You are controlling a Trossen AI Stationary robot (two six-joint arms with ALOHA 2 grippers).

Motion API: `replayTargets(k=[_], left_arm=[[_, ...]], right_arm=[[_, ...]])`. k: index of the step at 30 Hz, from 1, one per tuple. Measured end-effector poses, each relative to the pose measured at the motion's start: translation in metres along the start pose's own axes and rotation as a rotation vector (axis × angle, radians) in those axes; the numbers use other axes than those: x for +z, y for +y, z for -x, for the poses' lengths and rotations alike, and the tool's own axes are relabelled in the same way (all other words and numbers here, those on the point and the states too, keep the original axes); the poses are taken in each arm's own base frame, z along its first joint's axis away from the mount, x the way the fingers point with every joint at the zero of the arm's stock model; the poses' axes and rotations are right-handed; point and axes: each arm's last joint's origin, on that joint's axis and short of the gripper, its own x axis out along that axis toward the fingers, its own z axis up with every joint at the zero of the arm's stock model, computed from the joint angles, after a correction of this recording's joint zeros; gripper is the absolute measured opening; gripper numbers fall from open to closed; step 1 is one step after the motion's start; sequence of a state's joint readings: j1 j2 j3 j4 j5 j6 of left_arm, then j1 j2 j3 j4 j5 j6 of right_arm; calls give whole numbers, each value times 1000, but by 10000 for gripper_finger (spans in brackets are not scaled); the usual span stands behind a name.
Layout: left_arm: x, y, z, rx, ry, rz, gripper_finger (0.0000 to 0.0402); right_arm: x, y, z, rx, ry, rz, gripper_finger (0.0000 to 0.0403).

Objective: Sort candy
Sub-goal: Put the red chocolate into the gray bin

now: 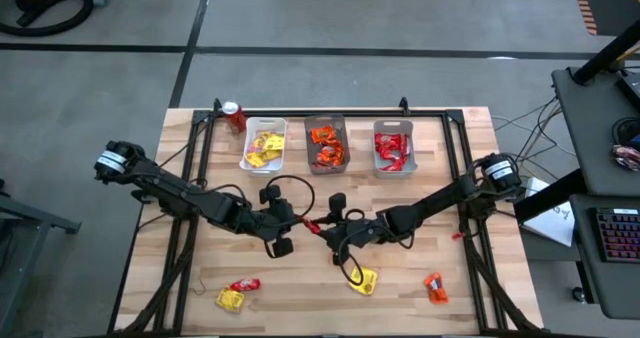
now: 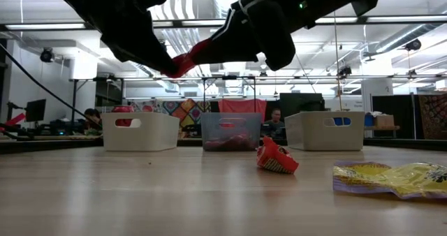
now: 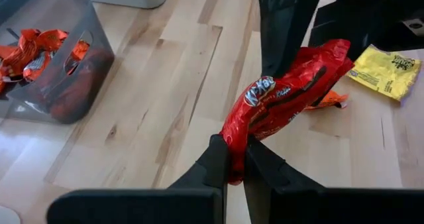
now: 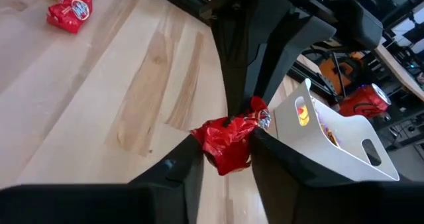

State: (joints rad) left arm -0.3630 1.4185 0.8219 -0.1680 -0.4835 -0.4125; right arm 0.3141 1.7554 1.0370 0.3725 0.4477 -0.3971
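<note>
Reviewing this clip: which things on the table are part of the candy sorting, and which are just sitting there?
Part of the job:
- red candy, held by both the left gripper and right gripper
- loose candy: yellow packet, orange packet, red and yellow pair
- three bins, holding yellow, orange and red candy

Just lying about:
- soda can

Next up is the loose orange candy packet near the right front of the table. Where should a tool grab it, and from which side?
Judging from the high view, the orange candy packet lies flat on bare wood, apart from the yellow packet. Come straight down from above and pinch across its narrow middle; the crinkled wrapper should bunch between the fingers. The right tool is nearer.
</note>
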Motion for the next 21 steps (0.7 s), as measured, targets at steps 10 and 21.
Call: replayTargets(k=[10,21], left_arm=[[1,0,0,8,-14,31,47],[-2,8,12,28,51,-19,159]], right_arm=[[0,0,0,4,0,-4,20],[3,-20,13,13,147,-112,17]])
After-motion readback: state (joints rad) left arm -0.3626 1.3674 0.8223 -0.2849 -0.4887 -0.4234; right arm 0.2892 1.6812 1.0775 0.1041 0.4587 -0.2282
